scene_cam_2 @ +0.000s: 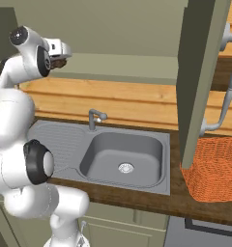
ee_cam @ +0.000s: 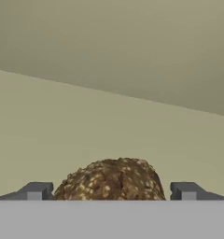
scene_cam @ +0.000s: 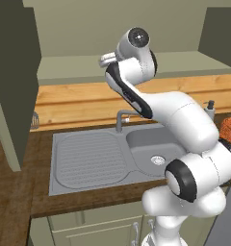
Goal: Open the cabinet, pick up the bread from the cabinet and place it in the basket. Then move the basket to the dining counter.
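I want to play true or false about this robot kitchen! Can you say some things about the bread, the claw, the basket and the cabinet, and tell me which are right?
1. The bread sits between the two fingertips of the open claw. True.
2. The basket is inside the sink. False: it stands on the worktop beside the sink.
3. The cabinet door is open. True.
4. The bread is already in the basket. False: it is up in the cabinet.

I see a grey sink (scene_cam_2: 120, 157) with a ribbed draining board (scene_cam: 86, 158) and a grey tap (scene_cam_2: 94, 117), set in a dark wood worktop (scene_cam: 11, 192). Behind it runs a light wooden wall (scene_cam: 79, 101) under the open olive cabinet (scene_cam_2: 113, 29). Low green cupboards (scene_cam: 93, 231) stand below.
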